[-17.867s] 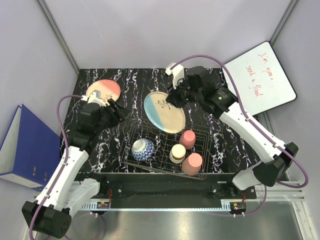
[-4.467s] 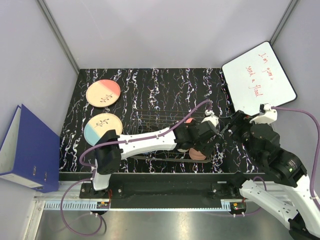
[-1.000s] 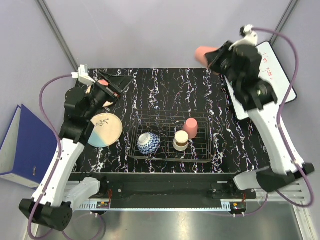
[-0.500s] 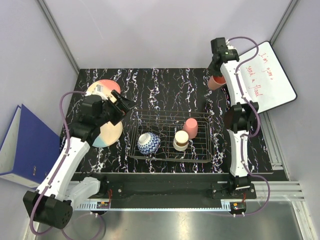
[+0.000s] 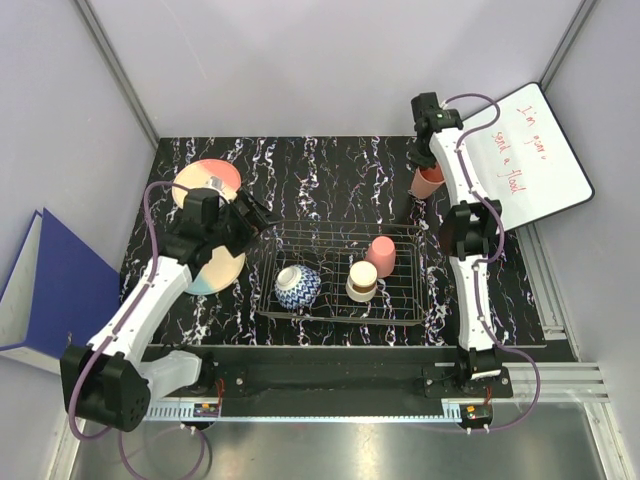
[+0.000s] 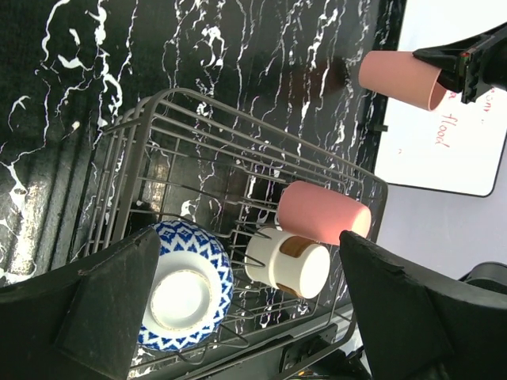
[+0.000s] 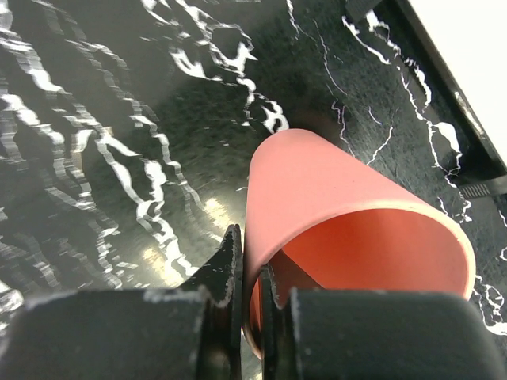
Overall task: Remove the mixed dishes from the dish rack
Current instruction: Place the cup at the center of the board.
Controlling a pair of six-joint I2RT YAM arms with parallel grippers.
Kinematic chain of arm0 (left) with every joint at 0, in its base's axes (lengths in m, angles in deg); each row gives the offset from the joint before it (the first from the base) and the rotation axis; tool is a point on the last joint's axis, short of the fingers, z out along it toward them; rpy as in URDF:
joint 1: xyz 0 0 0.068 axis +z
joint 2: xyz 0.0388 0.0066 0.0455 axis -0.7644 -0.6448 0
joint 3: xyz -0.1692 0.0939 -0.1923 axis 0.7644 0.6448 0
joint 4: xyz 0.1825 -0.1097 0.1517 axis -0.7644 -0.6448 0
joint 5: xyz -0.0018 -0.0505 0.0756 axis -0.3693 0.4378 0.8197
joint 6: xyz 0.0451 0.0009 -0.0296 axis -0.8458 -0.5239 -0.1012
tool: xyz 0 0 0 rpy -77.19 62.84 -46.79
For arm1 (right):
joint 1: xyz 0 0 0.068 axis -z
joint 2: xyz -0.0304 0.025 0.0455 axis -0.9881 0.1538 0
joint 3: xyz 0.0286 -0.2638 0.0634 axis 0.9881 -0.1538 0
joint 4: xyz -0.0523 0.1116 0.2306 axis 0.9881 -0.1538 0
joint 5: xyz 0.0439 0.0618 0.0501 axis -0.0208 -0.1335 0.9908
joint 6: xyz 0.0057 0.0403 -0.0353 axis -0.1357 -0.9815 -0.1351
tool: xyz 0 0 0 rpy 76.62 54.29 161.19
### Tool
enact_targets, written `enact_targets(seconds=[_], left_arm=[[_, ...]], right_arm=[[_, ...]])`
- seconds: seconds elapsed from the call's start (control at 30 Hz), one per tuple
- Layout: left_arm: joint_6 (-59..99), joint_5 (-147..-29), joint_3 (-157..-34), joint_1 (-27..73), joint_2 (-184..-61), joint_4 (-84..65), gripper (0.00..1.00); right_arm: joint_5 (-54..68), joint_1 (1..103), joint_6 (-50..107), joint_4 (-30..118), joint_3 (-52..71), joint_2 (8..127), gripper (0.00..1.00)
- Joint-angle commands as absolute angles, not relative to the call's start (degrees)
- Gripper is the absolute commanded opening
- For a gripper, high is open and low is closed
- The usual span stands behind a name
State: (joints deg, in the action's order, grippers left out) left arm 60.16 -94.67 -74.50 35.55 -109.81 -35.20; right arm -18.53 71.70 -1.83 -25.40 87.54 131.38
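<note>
The dark wire dish rack (image 5: 400, 312) holds a blue-and-white bowl (image 5: 293, 285), a cream cup with a brown band (image 5: 359, 280) and a pink cup (image 5: 381, 255). In the left wrist view the rack (image 6: 238, 127) shows the bowl (image 6: 186, 289), cream cup (image 6: 289, 265) and pink cup (image 6: 323, 218). My left gripper (image 5: 255, 215) (image 6: 249, 237) is open and empty, above the rack's left end. My right gripper (image 5: 424, 172) (image 7: 249, 269) is shut on the rim of a second pink cup (image 5: 431, 181) (image 7: 341, 206), low over the back right of the table. Two plates (image 5: 208, 176) (image 5: 218, 270) lie left, partly under my left arm.
A whiteboard with red writing (image 5: 525, 155) leans at the back right, close to the held cup; it also shows in the right wrist view (image 7: 467, 47). A blue binder (image 5: 40, 290) stands off the table's left side. Grey walls close in the back.
My right gripper has brought the pink cup down from high in the air to just above the back right of the table. My left gripper has shifted right toward the rack.
</note>
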Motion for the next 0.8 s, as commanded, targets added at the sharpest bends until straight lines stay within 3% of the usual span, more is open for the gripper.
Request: enact_targets(seconds=[0.0,0.13,0.4,0.77], left_arm=[[58.91,-96.87,-73.99,35.35,-111.08,-32.83,0.99],[58.74,-97.22,-73.99,35.26,-111.87,-32.40,0.99],[58.30,-97.31,-74.26,35.26,-111.17,-32.31,0.99],[57.43,-96.25,-75.04,32.98,-109.15,-31.60,0.99]], right_arm=[[-21.62,72.10,-1.56,-27.67,89.17,133.77,0.00],[-21.79,72.10,-0.77,-27.50,88.37,134.12,0.00],[-20.21,72.19,-0.15,-23.37,86.61,127.80,0.45],[-15.21,71.84,-1.03,-19.68,91.97,114.18,0.80]])
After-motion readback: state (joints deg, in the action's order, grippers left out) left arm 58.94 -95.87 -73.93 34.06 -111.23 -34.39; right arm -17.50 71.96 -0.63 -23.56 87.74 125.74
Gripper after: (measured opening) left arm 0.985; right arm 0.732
